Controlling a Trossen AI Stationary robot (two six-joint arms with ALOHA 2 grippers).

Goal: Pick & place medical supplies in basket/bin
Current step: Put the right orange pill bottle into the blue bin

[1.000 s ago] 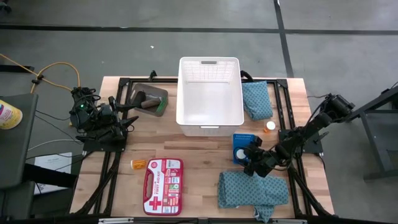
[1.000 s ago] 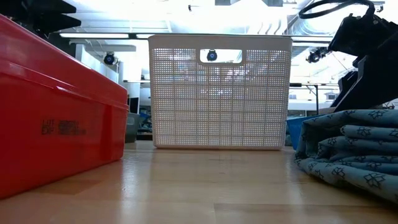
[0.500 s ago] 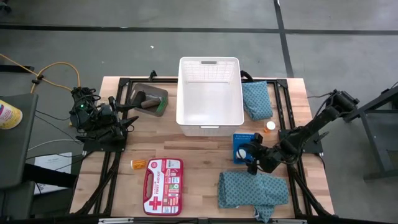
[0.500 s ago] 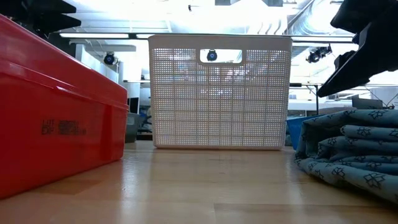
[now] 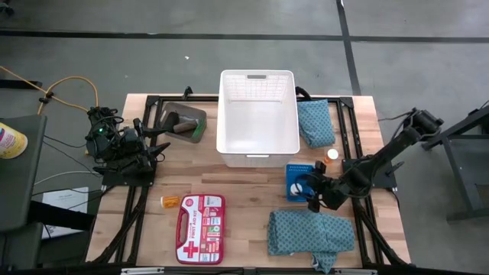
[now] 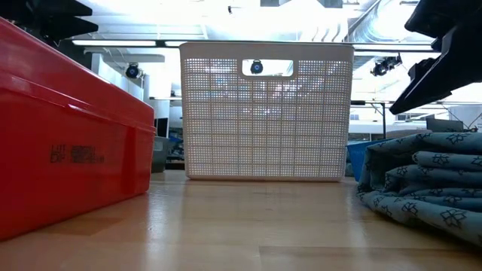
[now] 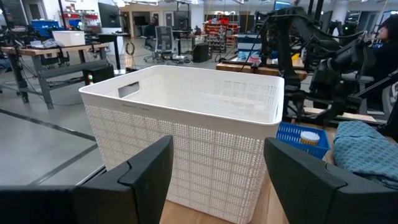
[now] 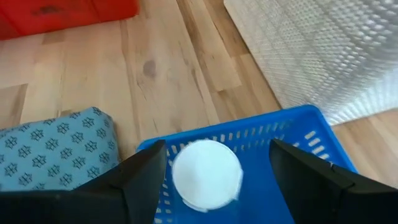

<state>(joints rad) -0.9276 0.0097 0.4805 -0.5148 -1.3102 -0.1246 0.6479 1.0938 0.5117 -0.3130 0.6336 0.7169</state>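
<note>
One white cap point(image 8: 206, 173) lies in the blue tray point(image 8: 298, 134) at lower centre, between the right gripper's point(image 8: 214, 177) parted fingers, which could catch the tray's rim and drag it.

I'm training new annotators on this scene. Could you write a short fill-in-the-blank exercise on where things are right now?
1. The right gripper hovers open over the white cap in the ____ tray.
2. The white basket holds ____.
3. The red first-aid kit lies beside the ____ bottle.
4. The left gripper waits open, facing the ____.

Missing words: blue; nothing; orange; basket
</note>
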